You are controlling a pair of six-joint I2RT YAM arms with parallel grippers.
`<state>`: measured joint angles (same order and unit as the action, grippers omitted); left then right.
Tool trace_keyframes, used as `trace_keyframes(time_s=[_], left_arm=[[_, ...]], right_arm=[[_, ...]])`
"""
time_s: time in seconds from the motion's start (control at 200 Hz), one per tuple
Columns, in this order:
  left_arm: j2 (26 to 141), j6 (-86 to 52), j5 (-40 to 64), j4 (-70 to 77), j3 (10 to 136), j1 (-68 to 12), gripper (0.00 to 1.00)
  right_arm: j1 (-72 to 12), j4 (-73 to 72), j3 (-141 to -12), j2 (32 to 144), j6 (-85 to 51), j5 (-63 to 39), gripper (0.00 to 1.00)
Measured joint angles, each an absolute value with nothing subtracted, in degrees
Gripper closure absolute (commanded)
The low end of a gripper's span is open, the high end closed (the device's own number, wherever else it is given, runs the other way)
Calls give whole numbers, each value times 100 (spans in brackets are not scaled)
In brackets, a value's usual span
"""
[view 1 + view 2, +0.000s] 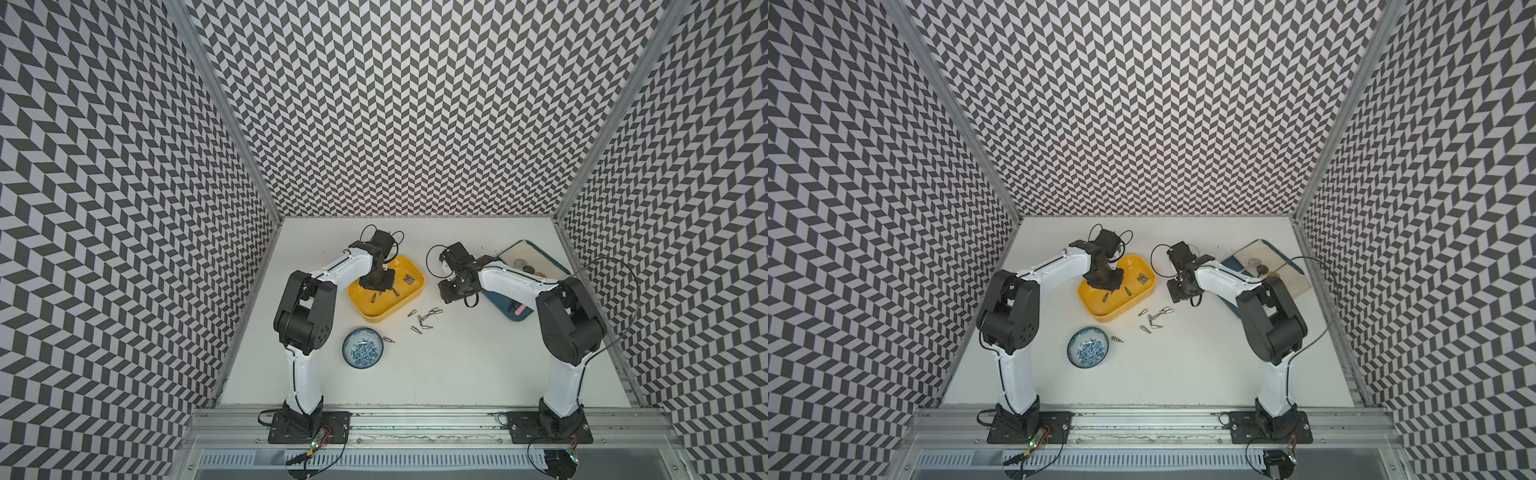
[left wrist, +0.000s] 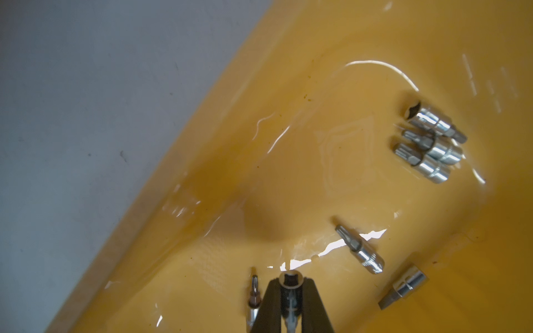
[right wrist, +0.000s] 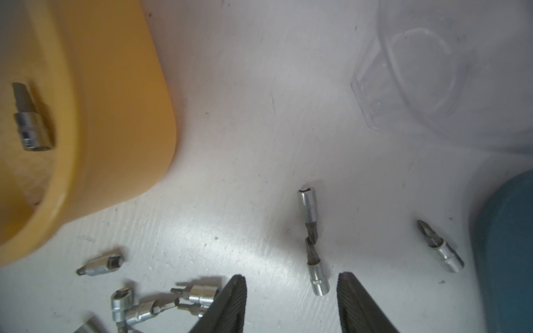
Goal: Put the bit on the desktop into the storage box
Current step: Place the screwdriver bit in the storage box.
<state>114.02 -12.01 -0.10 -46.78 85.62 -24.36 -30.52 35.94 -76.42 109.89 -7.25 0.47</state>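
Note:
The yellow storage box (image 1: 409, 266) (image 1: 1104, 318) sits mid-desktop, with several silver bits inside (image 2: 429, 144). My left gripper (image 1: 376, 286) (image 2: 290, 284) hangs low inside the box, shut on a silver bit (image 2: 290, 280) that stands socket end out between the fingers. Several loose bits (image 1: 424, 318) (image 1: 1154, 318) lie on the white desktop (image 1: 457, 365) just right of the box. One more bit (image 1: 389, 340) lies by the bowl. My right gripper (image 1: 446, 291) (image 3: 292, 276) is open beside that cluster. One bit (image 3: 317, 276) lies on the desktop between its fingers, touching neither.
A blue-and-white patterned bowl (image 1: 363, 347) stands in front of the box. A dark-blue board (image 1: 515, 307) (image 3: 504, 245) carrying small items lies at the right under the right arm. A clear plastic container (image 3: 432, 86) shows in the right wrist view.

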Motion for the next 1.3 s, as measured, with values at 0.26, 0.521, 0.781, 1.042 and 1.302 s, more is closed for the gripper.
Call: trace_keyframes(time_s=[0.26,0.521,0.781,1.042,1.302], left_arm=[[11406,-1201,-10,-4628,8530,-2434,85],[11406,-1184,-10,-4604,8527,-2434,66],[11378,-1184,-10,-4598,8527,-2436,62],[10936,-1258,95,-4593,8527,-2436,62],[10073,-1455,104,-4644,8405,-2580,61]], right_arm=[[-3052,3642,-7655,11128,-705,60,51],[-3052,3675,-7655,11181,-705,64,54],[-3052,3688,-7581,11183,-707,64,58],[-3052,3697,-7535,11225,-711,62,70],[-3050,3695,-7526,11225,-707,47,89]])
